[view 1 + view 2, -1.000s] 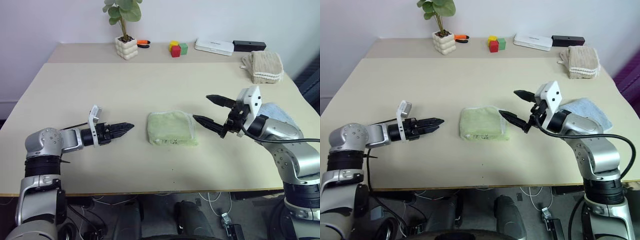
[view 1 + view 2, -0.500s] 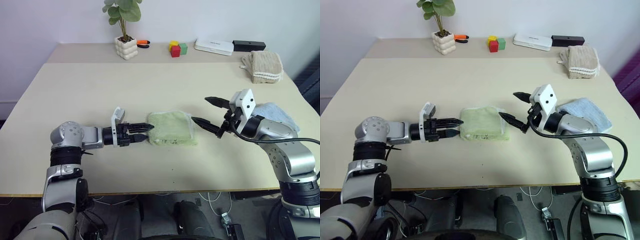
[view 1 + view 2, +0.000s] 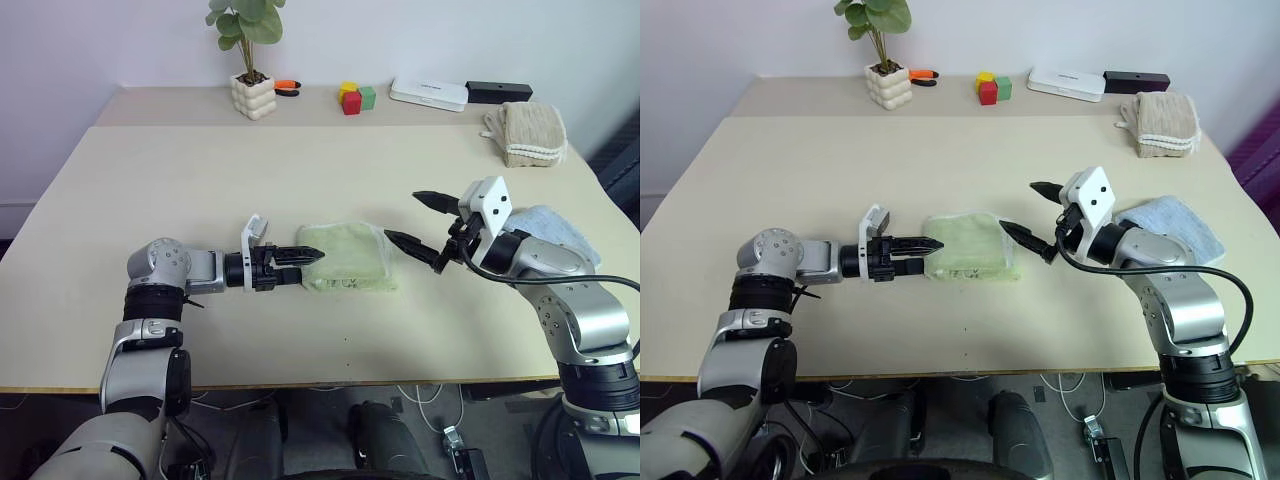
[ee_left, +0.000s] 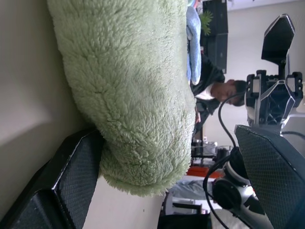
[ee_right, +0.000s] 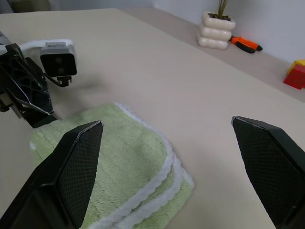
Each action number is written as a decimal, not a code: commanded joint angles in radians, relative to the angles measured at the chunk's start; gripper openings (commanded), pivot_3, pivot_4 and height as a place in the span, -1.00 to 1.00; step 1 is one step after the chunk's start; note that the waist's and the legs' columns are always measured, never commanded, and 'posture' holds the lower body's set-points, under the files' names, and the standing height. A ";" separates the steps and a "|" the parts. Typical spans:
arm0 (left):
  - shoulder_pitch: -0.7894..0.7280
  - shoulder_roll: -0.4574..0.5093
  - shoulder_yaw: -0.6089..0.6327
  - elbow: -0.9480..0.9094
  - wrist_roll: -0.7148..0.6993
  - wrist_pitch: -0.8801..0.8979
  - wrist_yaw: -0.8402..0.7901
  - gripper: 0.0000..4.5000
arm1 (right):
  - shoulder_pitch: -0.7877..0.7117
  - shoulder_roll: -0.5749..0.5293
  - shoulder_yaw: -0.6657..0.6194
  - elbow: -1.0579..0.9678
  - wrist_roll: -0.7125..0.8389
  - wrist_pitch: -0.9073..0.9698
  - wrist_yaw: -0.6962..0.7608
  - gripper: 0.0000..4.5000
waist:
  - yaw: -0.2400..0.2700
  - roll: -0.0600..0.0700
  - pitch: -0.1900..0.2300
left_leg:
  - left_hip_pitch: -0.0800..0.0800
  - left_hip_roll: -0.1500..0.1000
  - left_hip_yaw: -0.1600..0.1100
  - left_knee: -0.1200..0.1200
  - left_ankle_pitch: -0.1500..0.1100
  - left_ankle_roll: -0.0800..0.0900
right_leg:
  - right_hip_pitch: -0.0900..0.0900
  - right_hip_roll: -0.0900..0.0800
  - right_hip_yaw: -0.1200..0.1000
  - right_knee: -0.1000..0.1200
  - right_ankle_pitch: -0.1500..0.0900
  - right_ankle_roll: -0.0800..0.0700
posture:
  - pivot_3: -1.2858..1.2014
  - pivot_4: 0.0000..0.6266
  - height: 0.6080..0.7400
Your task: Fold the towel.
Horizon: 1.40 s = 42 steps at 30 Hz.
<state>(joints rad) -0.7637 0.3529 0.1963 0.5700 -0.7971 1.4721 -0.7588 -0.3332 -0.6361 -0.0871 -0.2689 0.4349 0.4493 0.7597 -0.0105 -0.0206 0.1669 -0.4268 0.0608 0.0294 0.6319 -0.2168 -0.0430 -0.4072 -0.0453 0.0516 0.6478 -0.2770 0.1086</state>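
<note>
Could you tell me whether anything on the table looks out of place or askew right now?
Nothing stands out. The green towel lies folded flat mid-table, its white-edged layers roughly stacked. The open left gripper is at its left edge; the open right gripper hovers off its right side. The beige towel sits folded at the back.

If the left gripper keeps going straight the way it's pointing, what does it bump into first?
The green towel. The left gripper points across the table at the towel's near edge, its open fingers already at it, one seemingly against the cloth, so it would push into the folded towel almost at once.
</note>
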 commanded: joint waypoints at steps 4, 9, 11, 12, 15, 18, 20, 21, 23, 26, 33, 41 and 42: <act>-0.063 -0.030 -0.027 0.145 0.079 -0.075 0.005 0.38 | -0.024 0.003 -0.022 -0.029 0.000 -0.026 -0.018 1.00 | 0.001 0.000 0.000 | 0.000 0.000 0.000 0.001 0.000 0.000 | 0.001 0.000 0.000 0.000 0.000 0.000 | 0.03 -0.52 1.00; -0.100 -0.026 -0.029 0.215 0.103 -0.071 -0.030 -0.76 | -0.028 0.001 -0.026 -0.030 -0.001 -0.024 -0.029 1.00 | 0.002 0.001 0.000 | 0.001 0.000 -0.001 0.000 0.000 0.000 | 0.001 0.000 0.000 0.000 0.000 0.000 | 0.03 -0.52 1.00; -0.107 -0.022 -0.038 0.230 0.111 -0.070 -0.047 -0.98 | -0.024 0.000 -0.029 -0.038 0.001 -0.020 -0.035 1.00 | 0.001 0.001 -0.001 | 0.001 0.000 -0.001 0.001 0.000 0.000 | 0.003 0.000 -0.001 0.000 0.000 0.000 | 0.03 -0.52 1.00; -0.110 -0.022 -0.039 0.235 0.115 -0.073 -0.053 -0.98 | -0.021 0.000 -0.030 -0.041 0.002 -0.019 -0.038 1.00 | 0.000 0.001 -0.001 | 0.002 -0.001 -0.001 0.001 0.000 0.000 | 0.003 0.000 -0.001 0.000 0.000 0.000 | 0.03 -0.52 1.00; -0.120 -0.020 -0.029 0.249 0.124 -0.087 -0.062 -0.98 | -0.012 0.000 -0.031 -0.048 0.002 -0.018 -0.046 1.00 | 0.000 0.001 -0.001 | 0.002 0.000 -0.001 0.001 0.000 0.000 | 0.003 0.000 -0.001 0.000 0.000 0.000 | 0.03 -0.52 1.00; -0.120 -0.024 -0.001 0.247 0.147 -0.212 -0.045 -0.98 | -0.005 0.001 -0.029 -0.052 0.002 -0.018 -0.052 1.00 | 0.000 0.001 -0.001 | 0.002 -0.001 -0.001 0.001 0.000 0.000 | 0.003 0.000 -0.001 0.000 0.000 0.000 | 0.03 -0.52 1.00; -0.140 -0.033 0.084 0.285 0.134 -0.315 0.025 -0.98 | -0.002 0.001 -0.029 -0.056 0.004 -0.018 -0.055 1.00 | 0.000 0.001 -0.001 | 0.002 0.000 -0.001 0.001 0.000 0.000 | 0.003 0.000 -0.001 0.000 0.000 0.000 | 0.03 -0.52 1.00; -0.146 -0.033 0.119 0.297 0.128 -0.362 0.047 -0.98 | 0.000 0.002 -0.032 -0.059 0.013 -0.013 -0.054 1.00 | -0.001 0.001 -0.001 | 0.002 0.000 -0.001 0.001 0.000 0.000 | 0.003 0.000 -0.001 0.001 0.000 0.000 | 0.03 -0.52 1.00; -0.150 -0.022 0.160 0.300 0.126 -0.425 0.080 -0.98 | 0.006 0.002 -0.045 -0.070 0.038 -0.001 -0.047 1.00 | -0.004 0.001 -0.001 | 0.002 0.000 -0.002 0.001 0.000 0.000 | 0.002 0.000 -0.001 0.000 0.000 0.000 | 0.03 -0.52 1.00; -0.140 -0.003 0.221 0.285 0.118 -0.508 0.131 -0.98 | 0.017 -0.012 -0.059 -0.078 0.059 0.008 -0.030 1.00 | -0.009 0.001 0.000 | 0.001 0.000 -0.002 -0.001 0.000 0.000 | 0.001 0.001 0.000 0.001 0.000 0.000 | 0.03 -0.52 1.00; -0.060 0.061 0.380 0.176 0.083 -0.663 0.271 -0.98 | -0.001 -0.022 -0.048 -0.055 0.060 0.013 0.005 1.00 | -0.003 0.000 0.000 | 0.000 0.000 -0.001 -0.001 0.000 0.000 | 0.000 0.001 0.000 0.000 0.000 0.000 | 0.03 -0.52 1.00; 0.110 0.064 0.635 -0.096 -0.005 -0.845 0.527 -0.98 | 0.030 -0.065 -0.084 -0.134 0.253 0.148 0.140 1.00 | 0.000 0.000 0.000 | 0.000 0.001 -0.001 -0.001 0.000 0.000 | 0.000 0.000 0.000 0.000 0.000 0.000 | 0.03 -0.52 1.00; 0.125 0.051 0.652 -0.127 -0.024 -0.845 0.557 -0.98 | 0.036 -0.076 -0.092 -0.142 0.275 0.161 0.154 1.00 | 0.002 -0.001 0.000 | 0.000 0.000 -0.001 -0.001 0.000 0.000 | 0.001 0.000 0.000 0.000 0.000 0.000 | 0.03 -0.52 1.00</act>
<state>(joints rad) -0.6415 0.4164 0.8171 0.5167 -0.7769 0.6438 -0.2444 -0.2949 -0.6927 -0.1341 -0.3590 0.6467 0.5899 0.8829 -0.0088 -0.0214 0.1673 -0.4265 0.0612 0.0284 0.6315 -0.2167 -0.0432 -0.4059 -0.0461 0.0509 0.6476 -0.2768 0.1089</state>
